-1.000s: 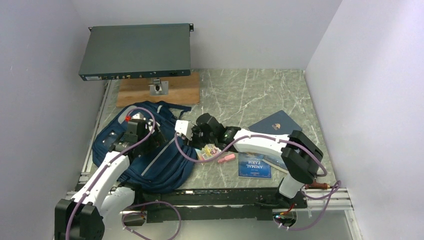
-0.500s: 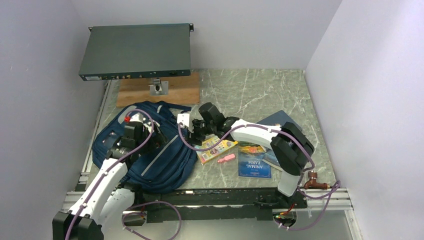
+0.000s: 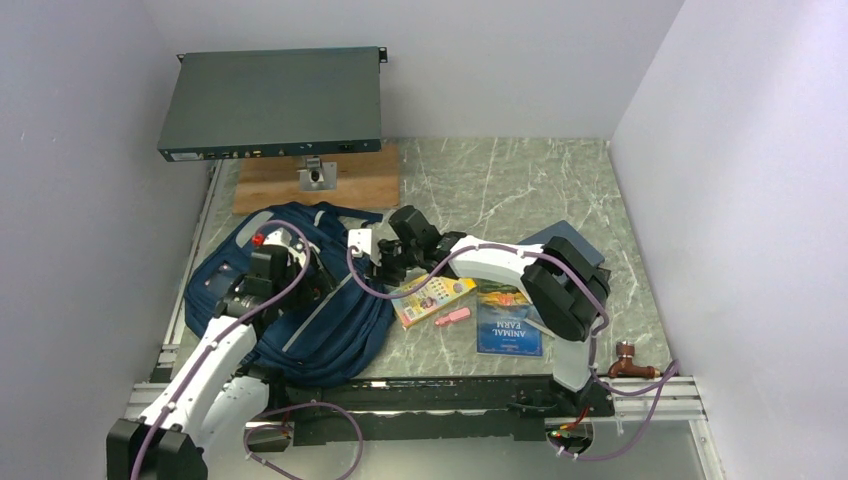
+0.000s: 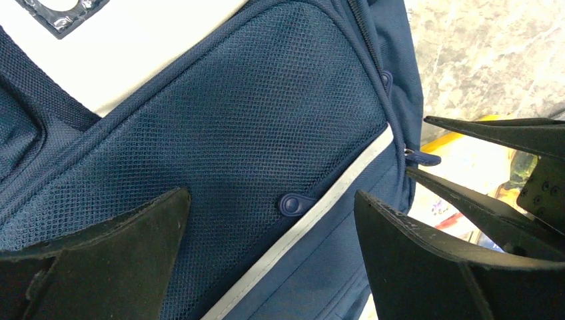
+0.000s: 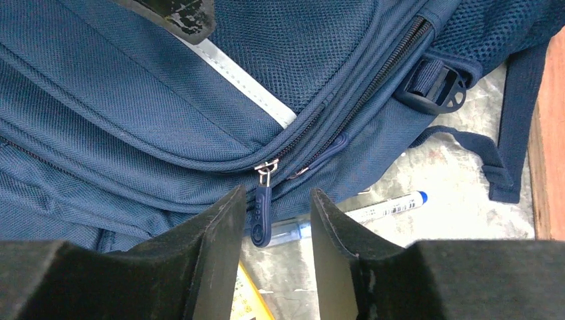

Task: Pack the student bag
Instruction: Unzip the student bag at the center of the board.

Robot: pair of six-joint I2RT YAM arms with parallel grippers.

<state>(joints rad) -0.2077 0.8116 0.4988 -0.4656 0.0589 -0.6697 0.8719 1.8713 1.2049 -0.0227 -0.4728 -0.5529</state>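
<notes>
Student bag (image 3: 340,330): lower left of top view, lying on worktop (image 3: 520,190).
Left end effector (image 4: 272,197): fingers wide apart above front pocket, holding nothing.
Right end effector (image 5: 273,200): fingers part-way apart astride zip pull (image 5: 260,219), not clamped.
Risk: off-centre closing, pull slipping free; unpinned bag dragging with any tug.

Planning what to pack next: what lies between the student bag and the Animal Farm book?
A colourful yellow pack and a small pink item, shown in the top view.
</notes>
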